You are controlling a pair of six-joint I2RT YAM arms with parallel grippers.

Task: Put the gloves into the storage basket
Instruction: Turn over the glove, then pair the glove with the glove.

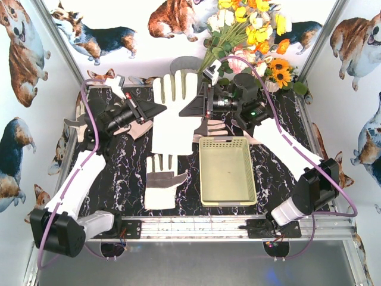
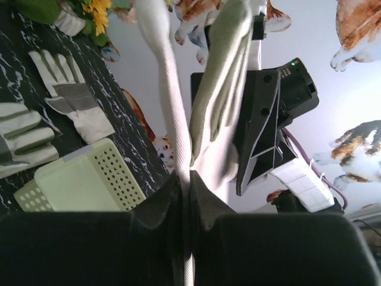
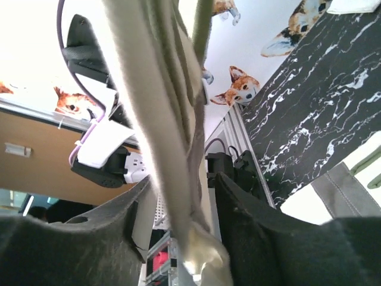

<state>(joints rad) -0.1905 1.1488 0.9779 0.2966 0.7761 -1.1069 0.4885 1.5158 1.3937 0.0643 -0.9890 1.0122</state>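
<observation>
1. Now, on the top camera, I see one glove [image 1: 172, 128] held up flat between both arms with its fingers pointing far. It hangs over the table [image 1: 119, 173], just left of the storage basket [image 1: 226, 173]. The left gripper [image 1: 159, 111] meets the glove's left edge and the right gripper [image 1: 191, 108] meets its right edge. A second glove [image 1: 162, 182] lies on the table nearer to me, just left of the basket.
2. On the left wrist camera, the left gripper [image 2: 186, 190] has its jaws pinched tight on a thin fold of the glove [image 2: 169, 89], which rises straight out of them. The storage basket [image 2: 89, 185] sits on the table to the left, with two more gloves [image 2: 74, 101] lying beyond it.
3. On the right wrist camera, the right gripper [image 3: 181, 220] has its jaws part way apart. The glove [image 3: 161, 119] runs bunched through the gap between them. I cannot tell whether the pads press on the fabric.
</observation>
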